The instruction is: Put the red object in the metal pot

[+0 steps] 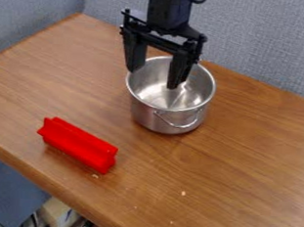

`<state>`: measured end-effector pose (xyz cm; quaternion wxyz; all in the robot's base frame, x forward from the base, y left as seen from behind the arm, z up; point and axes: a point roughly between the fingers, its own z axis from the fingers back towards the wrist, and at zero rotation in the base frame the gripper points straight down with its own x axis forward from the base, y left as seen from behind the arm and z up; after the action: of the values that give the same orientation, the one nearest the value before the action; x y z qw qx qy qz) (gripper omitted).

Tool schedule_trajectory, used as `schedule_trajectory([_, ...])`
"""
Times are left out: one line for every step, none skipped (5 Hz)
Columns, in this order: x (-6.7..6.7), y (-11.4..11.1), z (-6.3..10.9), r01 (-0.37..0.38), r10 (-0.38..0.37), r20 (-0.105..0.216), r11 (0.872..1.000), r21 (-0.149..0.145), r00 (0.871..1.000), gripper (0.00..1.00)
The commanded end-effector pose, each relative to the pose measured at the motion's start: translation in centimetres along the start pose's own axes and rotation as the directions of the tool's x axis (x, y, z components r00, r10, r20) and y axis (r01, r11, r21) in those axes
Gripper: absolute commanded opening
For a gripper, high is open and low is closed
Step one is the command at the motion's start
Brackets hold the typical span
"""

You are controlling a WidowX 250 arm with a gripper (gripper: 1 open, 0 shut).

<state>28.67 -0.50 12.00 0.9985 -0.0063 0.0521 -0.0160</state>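
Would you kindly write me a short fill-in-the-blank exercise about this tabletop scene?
1. The gripper hangs above the metal pot with its jaws ____.
2. The red object lies on the ____, apart from the pot.
3. The inside of the pot is ____.
4. The table is made of ____.

Missing words: open; table; empty; wood
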Motion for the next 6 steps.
schedule_trajectory([-0.1, 0.4, 0.1, -0.009, 0.009, 0.014, 1.000, -0.004, 1.000, 1.00])
schedule_trajectory([-1.0, 1.1, -0.3, -0.008, 0.008, 0.010, 1.000, -0.003, 1.000, 1.00])
schedule_trajectory([-2.9, 2.8, -0.1, -0.083, 0.085, 0.050, 0.996, -0.038, 0.995, 1.00])
schedule_trajectory([-5.2, 4.9, 0.1, -0.208, 0.211, 0.089, 0.977, -0.043, 0.973, 1.00])
schedule_trajectory([-6.6, 6.4, -0.3, -0.376, 0.379, 0.124, 0.925, -0.052, 0.917, 1.00])
schedule_trajectory([-7.3, 7.3, -1.0, -0.574, 0.579, 0.149, 0.815, -0.074, 0.802, 1.00])
